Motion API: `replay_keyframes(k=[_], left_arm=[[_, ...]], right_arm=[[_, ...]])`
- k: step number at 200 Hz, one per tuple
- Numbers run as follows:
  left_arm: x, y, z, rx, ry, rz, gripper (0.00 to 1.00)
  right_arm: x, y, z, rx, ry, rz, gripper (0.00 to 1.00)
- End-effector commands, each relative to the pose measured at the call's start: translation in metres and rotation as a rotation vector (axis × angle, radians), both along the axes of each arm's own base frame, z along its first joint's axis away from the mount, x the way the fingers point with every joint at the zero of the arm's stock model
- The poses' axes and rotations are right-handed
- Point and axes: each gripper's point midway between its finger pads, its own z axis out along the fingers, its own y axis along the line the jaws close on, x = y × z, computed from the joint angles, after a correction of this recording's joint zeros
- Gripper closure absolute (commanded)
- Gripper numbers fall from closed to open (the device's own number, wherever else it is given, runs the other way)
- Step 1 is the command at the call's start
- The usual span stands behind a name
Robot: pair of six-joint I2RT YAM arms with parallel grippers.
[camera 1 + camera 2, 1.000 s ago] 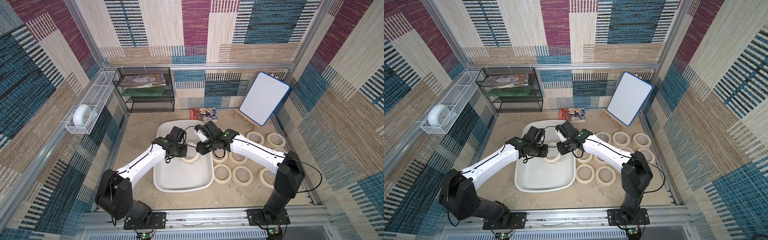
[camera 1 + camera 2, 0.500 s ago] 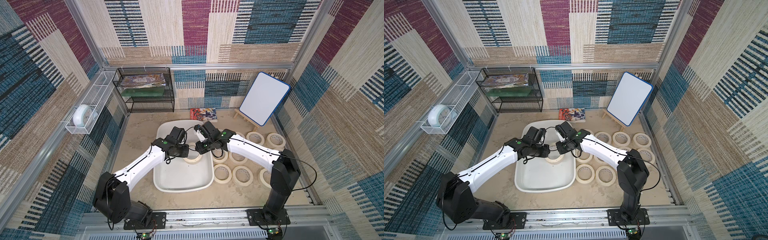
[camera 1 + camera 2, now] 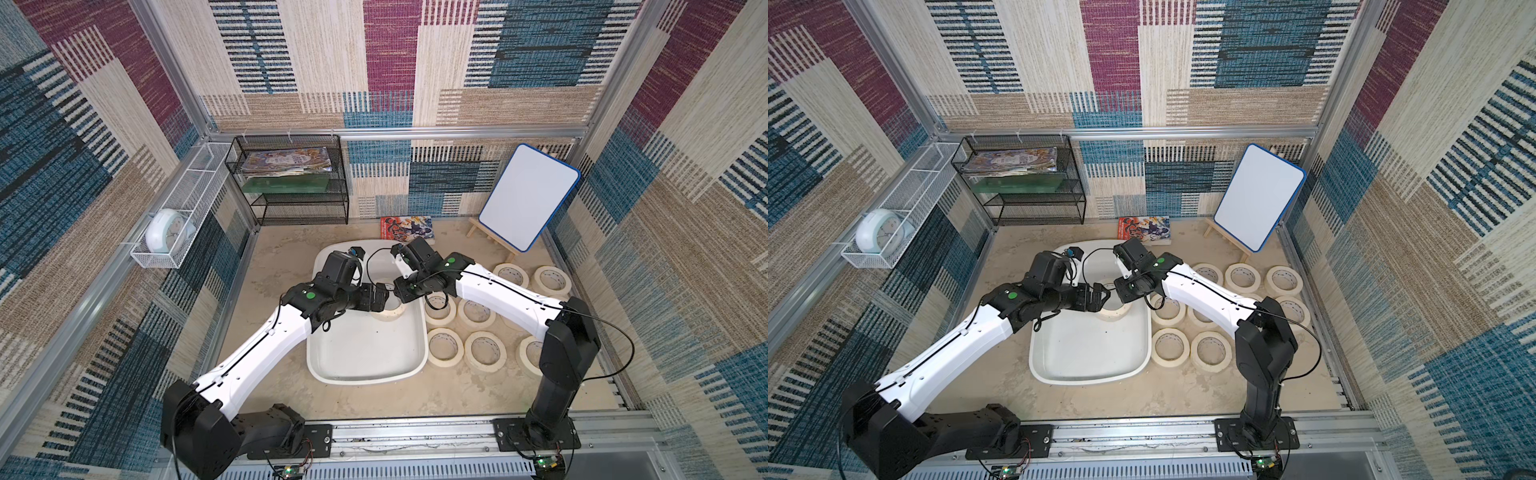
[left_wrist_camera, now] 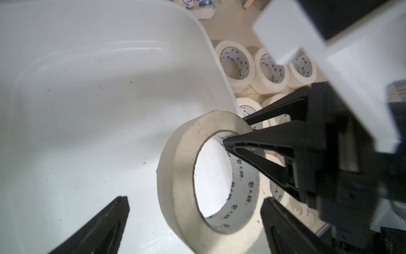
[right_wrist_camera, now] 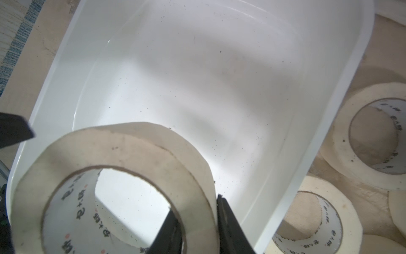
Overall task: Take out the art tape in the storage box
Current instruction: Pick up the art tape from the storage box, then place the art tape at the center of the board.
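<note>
The storage box (image 3: 365, 376) (image 3: 1088, 357), a white tub, sits mid-table. One cream art tape roll (image 3: 390, 315) (image 3: 1113, 312) (image 4: 186, 140) (image 5: 131, 149) is held tilted in the air above it, near the right wall. My right gripper (image 3: 401, 297) (image 3: 1122, 296) (image 5: 195, 206) is shut on the roll's wall, one finger in the core and one outside. My left gripper (image 3: 384, 296) (image 3: 1102, 293) (image 4: 194, 199) is open, its fingers (image 4: 105, 224) standing either side of the roll, apart from it. Several more rolls (image 3: 444, 347) (image 3: 1169, 347) (image 4: 237, 63) (image 5: 373, 136) lie flat on the table right of the box.
A black wire rack (image 3: 291, 183) with books stands at the back left. A white wire basket (image 3: 166, 232) with a clock hangs on the left wall. A comic book (image 3: 407, 227) lies behind the box, and a whiteboard on an easel (image 3: 528, 199) stands back right.
My left gripper has opened and let go of the roll. My right gripper has closed further onto the roll's wall. Both arms stay over the box.
</note>
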Motion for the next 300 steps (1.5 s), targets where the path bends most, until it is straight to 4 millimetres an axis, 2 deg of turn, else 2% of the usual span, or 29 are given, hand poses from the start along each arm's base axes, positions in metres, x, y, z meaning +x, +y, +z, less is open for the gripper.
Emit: replay_keyframes(k=[1,28,69,118,139,172,188,209,233,247,258,274,300], left_arm=[[-0.008,0.012,0.019,0.010,-0.050,0.018,0.01],[-0.014,0.022,0.030,-0.011,-0.114,0.046,0.01],[-0.008,0.021,0.022,0.005,-0.133,0.032,0.01],[0.001,0.014,0.023,-0.002,-0.139,-0.021,0.01],[0.002,0.011,0.025,-0.016,-0.140,-0.041,0.01],[0.004,0.008,0.025,-0.030,-0.129,-0.072,0.01],[0.004,0.008,0.025,-0.032,-0.127,-0.078,0.01],[0.003,0.009,0.027,-0.039,-0.129,-0.081,0.01],[0.003,0.011,0.028,-0.043,-0.134,-0.084,0.01],[0.003,0.010,0.026,-0.052,-0.129,-0.088,0.01],[0.002,0.009,0.027,-0.061,-0.129,-0.092,0.01],[0.002,0.008,0.026,-0.071,-0.127,-0.100,0.01],[0.001,0.008,0.027,-0.078,-0.128,-0.105,0.01]], right_arm=[[-0.002,-0.025,0.003,-0.021,-0.004,-0.048,1.00],[-0.008,-0.080,-0.005,-0.056,0.013,-0.199,1.00],[-0.022,-0.178,-0.020,-0.147,0.049,-0.451,1.00],[-0.033,-0.313,-0.013,-0.151,-0.045,-0.935,1.00],[-0.037,-0.357,-0.017,-0.134,-0.083,-1.092,1.00],[-0.040,-0.402,-0.047,-0.006,-0.011,-1.258,1.00],[-0.043,-0.424,-0.049,0.080,-0.049,-1.370,1.00],[-0.054,-0.455,-0.047,0.106,-0.108,-1.510,1.00],[-0.076,-0.497,-0.048,0.053,-0.145,-1.654,1.00],[-0.100,-0.525,-0.056,0.047,-0.139,-1.771,1.00],[-0.115,-0.539,-0.062,0.077,-0.140,-1.839,1.00],[-0.140,-0.555,-0.075,0.103,-0.122,-1.949,1.00],[-0.165,-0.559,-0.096,0.078,-0.087,-2.059,1.00]])
